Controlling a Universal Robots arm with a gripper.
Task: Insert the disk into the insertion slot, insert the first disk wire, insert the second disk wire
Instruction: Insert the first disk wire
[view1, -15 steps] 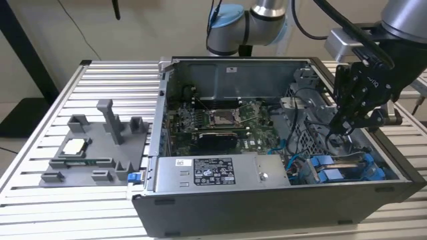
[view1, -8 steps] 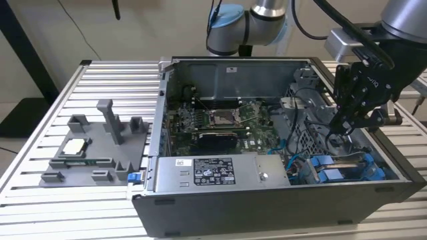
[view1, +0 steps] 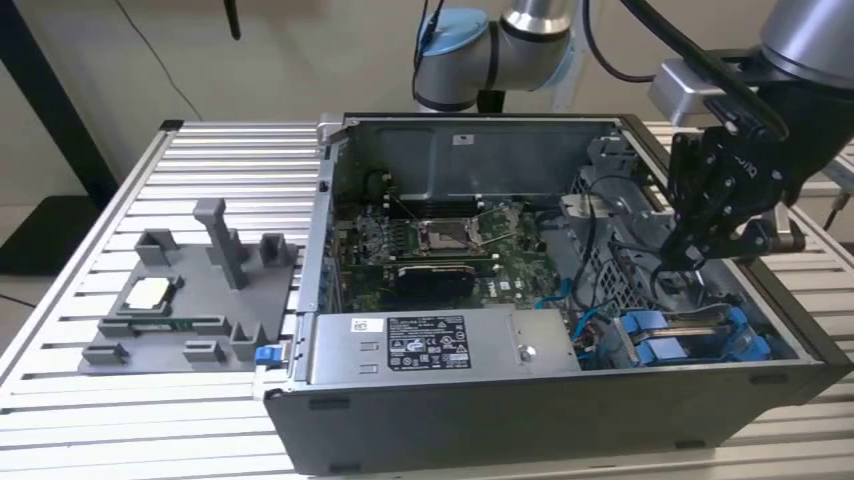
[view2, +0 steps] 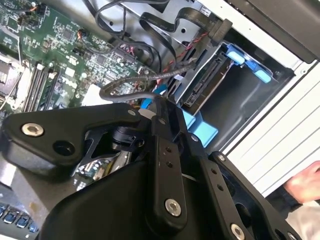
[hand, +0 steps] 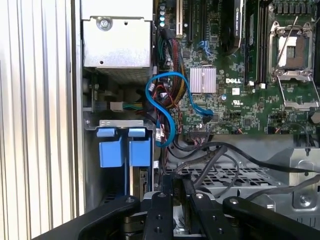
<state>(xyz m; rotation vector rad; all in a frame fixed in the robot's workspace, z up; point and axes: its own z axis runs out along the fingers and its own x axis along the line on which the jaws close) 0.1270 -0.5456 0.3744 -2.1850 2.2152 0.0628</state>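
Note:
The disk (view2: 206, 84) sits in the insertion slot (view1: 694, 338) at the case's corner on the exterior view's right, its connector edge showing between blue rails. Its blue carrier tabs (hand: 124, 150) are visible beside the grey bay wall. My gripper (view1: 682, 262) hangs inside the case just above the bay. Its fingers (hand: 165, 200) stand close together on the end of a grey braided disk wire (hand: 200, 159), which curves away over the perforated metal. The same wire (view2: 131, 89) runs up to my fingertips (view2: 159, 112), a short way from the disk's connectors.
The grey power-supply box (view1: 427, 345) with a sticker lies along the case front. The motherboard (view1: 441, 240) fills the case floor. A blue cable (hand: 167, 102) loops beside the bay. A grey fixture (view1: 187, 300) stands on the slatted table. A person's hand (view2: 306, 182) is outside the case.

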